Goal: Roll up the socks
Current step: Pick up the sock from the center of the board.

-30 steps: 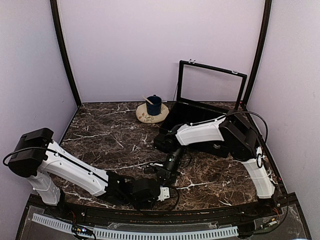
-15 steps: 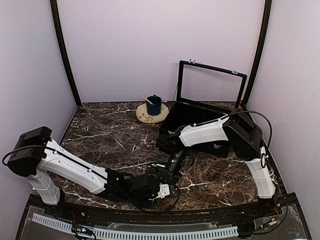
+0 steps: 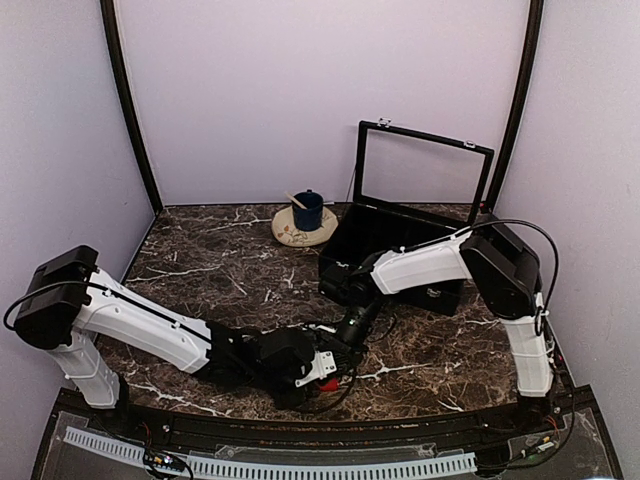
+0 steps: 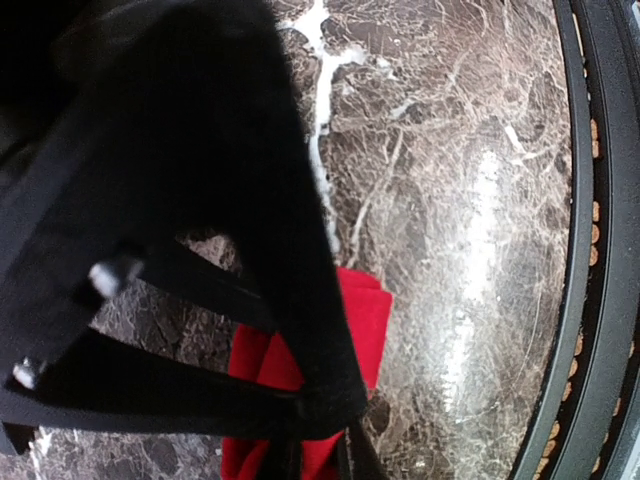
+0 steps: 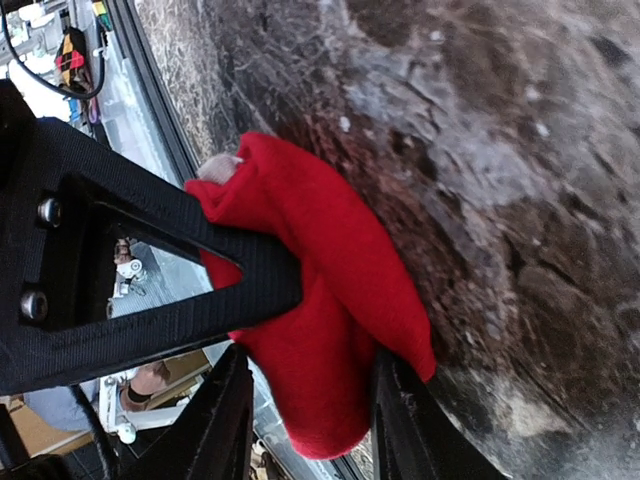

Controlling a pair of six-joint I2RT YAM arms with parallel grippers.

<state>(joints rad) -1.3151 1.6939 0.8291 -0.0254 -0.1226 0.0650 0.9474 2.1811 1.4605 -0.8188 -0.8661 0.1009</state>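
The red sock (image 3: 330, 383) is a bunched red wad near the table's front edge, between both grippers. It shows in the left wrist view (image 4: 362, 322) and the right wrist view (image 5: 335, 270), lifted partly off the marble. My left gripper (image 3: 322, 372) (image 4: 308, 428) has its jaws closed together on the red fabric. My right gripper (image 3: 343, 352) (image 5: 310, 425) reaches in from the right, a finger on each side of the wad, and is opening. The black striped sock is hidden or out of view.
An open black case (image 3: 345, 245) with a raised lid stands at the back right. A blue mug (image 3: 308, 210) on a round dish sits at the back centre. The table's black front rail (image 4: 585, 250) runs close beside the sock.
My right gripper has started to open. The left gripper has turned a little. Red fabric now shows between them in the top view.
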